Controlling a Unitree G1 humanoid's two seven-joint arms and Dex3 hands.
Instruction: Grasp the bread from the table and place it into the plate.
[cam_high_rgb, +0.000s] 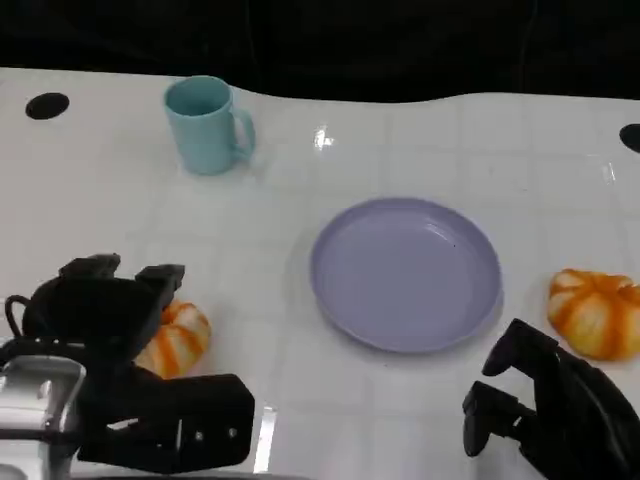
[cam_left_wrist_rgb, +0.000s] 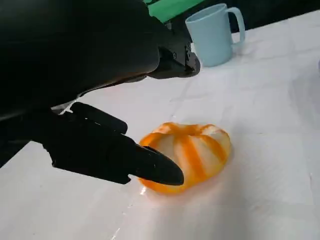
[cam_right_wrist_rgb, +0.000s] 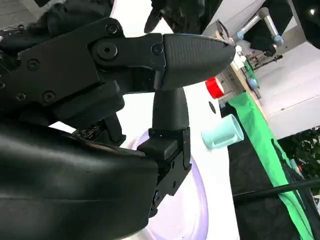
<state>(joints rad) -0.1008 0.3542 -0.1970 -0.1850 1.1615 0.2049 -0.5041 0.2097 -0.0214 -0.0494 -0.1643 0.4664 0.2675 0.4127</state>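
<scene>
Left hand at a striped bread roll, plate beyond it.

The white table (cam_high_rgb: 420, 140) carries a lavender plate (cam_high_rgb: 405, 272) lying between the two hands. The left hand (cam_high_rgb: 120, 330) hovers over the bread (cam_high_rgb: 178, 338), fingers (cam_left_wrist_rgb: 150, 167) spread wide, holding nothing. The right hand (cam_high_rgb: 550, 405) is nearly closed and empty, a second roll (cam_high_rgb: 595, 312) just beyond it. A blue mug (cam_high_rgb: 207, 125) stands far past the left hand.

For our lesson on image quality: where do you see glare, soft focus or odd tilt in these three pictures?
Head view: bright glints on the white table beyond the plate, and the image is soft overall. Left wrist view: the bread is fairly sharp, with a sheen on the table beside it; the left hand is a dark featureless mass. Right wrist view: turned sideways, so the cup appears tipped.
</scene>
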